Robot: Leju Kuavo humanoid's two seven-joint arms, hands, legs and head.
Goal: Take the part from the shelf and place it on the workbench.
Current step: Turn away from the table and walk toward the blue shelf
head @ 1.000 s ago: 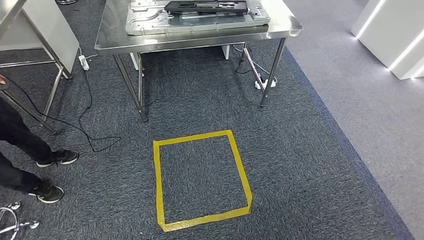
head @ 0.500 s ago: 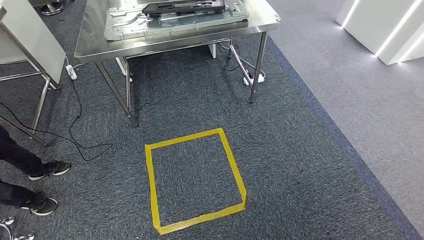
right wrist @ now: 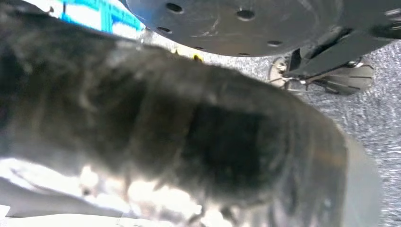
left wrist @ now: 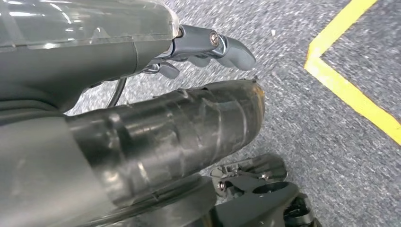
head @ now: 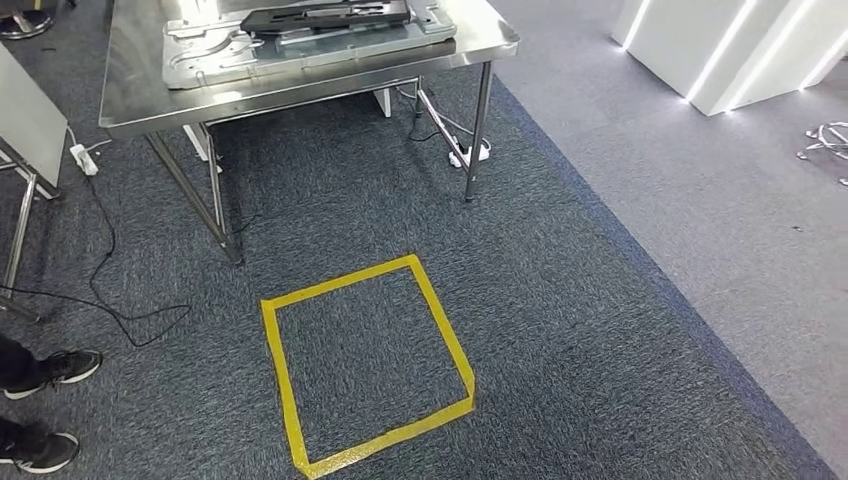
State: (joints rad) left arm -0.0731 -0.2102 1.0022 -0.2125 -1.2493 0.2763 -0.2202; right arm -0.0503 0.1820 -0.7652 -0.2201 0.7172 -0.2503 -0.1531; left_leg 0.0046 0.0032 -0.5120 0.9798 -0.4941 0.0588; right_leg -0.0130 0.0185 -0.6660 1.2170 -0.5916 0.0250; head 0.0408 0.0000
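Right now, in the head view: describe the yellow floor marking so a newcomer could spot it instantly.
Start at the steel table at the top of the head view, which carries a metal panel with a black part on it. On the dark carpet just in front of it lies the tape square, an open outline. It is the only bright yellow thing on the floor; the cables nearby are thin and black.

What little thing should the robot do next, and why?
Probably turn to look for the shelf. Ahead stand a steel table, already bearing a black part on a metal plate, and a yellow tape square on the carpet; that looks like the drop-off spot, not the pick-up.
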